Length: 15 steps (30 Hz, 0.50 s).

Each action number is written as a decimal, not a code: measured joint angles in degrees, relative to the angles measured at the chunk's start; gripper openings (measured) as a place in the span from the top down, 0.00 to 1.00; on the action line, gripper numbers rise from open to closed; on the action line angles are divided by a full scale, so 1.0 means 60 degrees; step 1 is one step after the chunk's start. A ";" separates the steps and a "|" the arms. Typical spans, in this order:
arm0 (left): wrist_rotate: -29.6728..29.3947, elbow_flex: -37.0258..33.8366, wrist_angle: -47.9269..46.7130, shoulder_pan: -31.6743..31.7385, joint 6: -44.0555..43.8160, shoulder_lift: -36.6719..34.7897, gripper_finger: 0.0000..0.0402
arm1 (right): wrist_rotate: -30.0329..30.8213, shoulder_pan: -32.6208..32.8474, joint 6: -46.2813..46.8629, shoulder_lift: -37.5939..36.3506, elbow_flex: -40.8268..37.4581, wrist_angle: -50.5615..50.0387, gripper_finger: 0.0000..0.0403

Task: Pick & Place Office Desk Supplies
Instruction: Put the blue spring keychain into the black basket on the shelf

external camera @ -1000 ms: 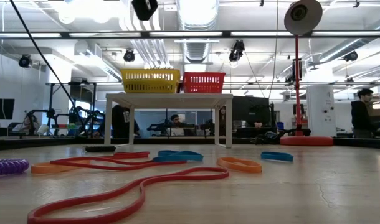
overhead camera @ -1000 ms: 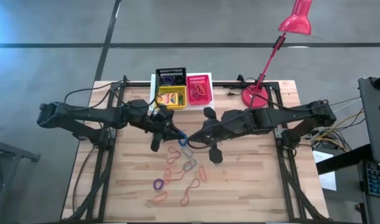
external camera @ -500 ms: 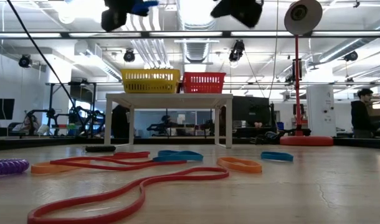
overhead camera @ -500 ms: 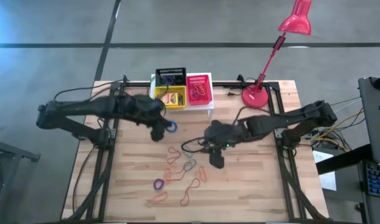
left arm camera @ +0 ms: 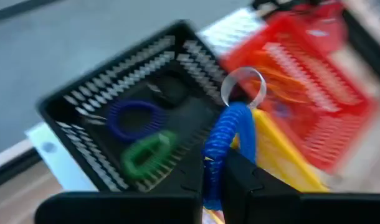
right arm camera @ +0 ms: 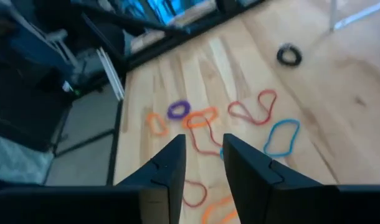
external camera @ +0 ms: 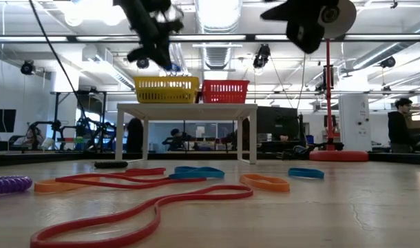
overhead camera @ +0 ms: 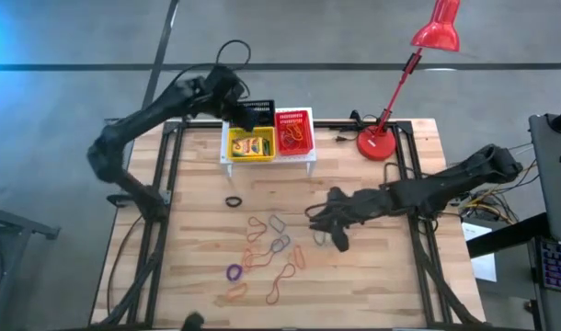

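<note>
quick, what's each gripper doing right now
Left gripper: closed on a blue rubber band, above the black basket.
Right gripper: open, holding nothing, above the loose bands on the table.

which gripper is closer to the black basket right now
Left. The left gripper hangs right above the black basket at the table's back edge, fingers shut on a blue band. The right gripper is out over the middle of the table, well away.
</note>
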 joint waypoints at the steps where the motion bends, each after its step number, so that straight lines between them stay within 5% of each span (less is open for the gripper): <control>1: -0.0004 0.0118 -0.0021 0.0223 0.0063 0.0296 0.93 | 0.0039 -0.0004 0.0008 -0.0265 -0.0100 0.0029 0.75; 15: -0.0095 0.0422 0.0004 0.1133 -0.0040 0.2027 0.86 | 0.0532 0.0058 -0.0468 -0.1983 -0.0561 0.0007 0.79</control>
